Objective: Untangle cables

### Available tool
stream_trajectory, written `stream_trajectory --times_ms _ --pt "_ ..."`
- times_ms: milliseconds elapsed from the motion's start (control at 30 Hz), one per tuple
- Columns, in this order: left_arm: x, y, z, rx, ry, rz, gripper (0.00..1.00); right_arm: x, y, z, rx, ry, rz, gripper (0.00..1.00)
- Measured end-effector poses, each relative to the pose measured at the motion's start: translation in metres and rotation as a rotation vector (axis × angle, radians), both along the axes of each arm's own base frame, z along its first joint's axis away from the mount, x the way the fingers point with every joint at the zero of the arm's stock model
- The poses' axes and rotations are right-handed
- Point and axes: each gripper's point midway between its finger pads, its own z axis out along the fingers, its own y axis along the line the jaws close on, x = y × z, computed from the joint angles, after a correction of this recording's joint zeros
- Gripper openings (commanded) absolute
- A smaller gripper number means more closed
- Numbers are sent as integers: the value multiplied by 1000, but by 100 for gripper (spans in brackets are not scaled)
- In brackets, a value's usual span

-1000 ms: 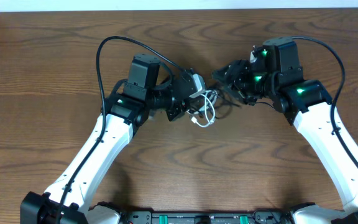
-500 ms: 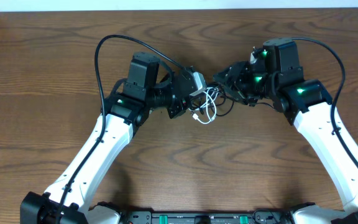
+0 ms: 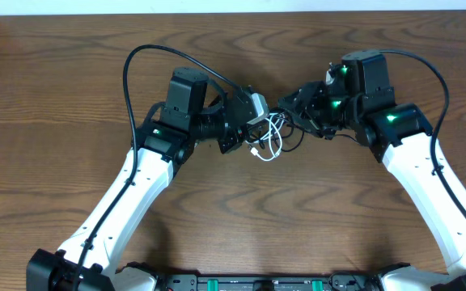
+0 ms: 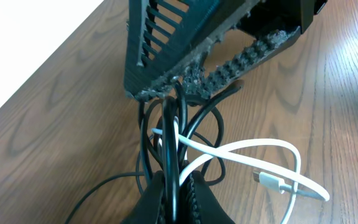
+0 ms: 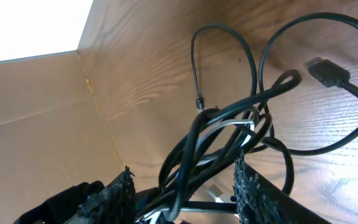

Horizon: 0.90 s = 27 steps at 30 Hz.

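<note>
Pinching several black strands, the left fingers point(image 4: 154, 205) are clenched on the cables point(image 4: 174, 134). The right fingers point(image 5: 253, 193) stand part-spread either side of the same bundle; can't tell if the pads actually bite. The bundle is strung between the two arms at the middle of the worktop point(image 3: 71, 97), with loops trailing down toward the wood. The white cord point(image 4: 253, 148) is short and threads through the black loops, its plug point(image 4: 272, 182) free. One black plug point(image 5: 325, 70) also lies loose. Judged: light, limp, thin cords; smooth jackets likely slip through pads, and plugs will snag on loops. Best hold is a single strand close behind a free plug, not the knot itself. Pull gently apart.
</note>
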Motion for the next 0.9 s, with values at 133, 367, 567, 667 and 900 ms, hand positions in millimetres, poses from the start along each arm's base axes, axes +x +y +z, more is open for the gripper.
stream_trajectory --times_ms 133,367,567,667,900 --pt "2 -1 3 -10 -17 -4 7 0 0 0 -3 -2 -1 49" --pt "-4 -8 11 -53 -24 -51 8 2 -1 -1 -17 -12 -4 14" --pt "-14 -17 13 -70 -15 -98 8 2 -1 -4 -51 -26 -14 1" --pt "-14 -17 13 -71 -15 -99 8 3 -1 -4 -55 -26 -17 1" --pt "-14 -13 1 -12 12 -56 8 0 -4 -9 -73 -7 -24 1"
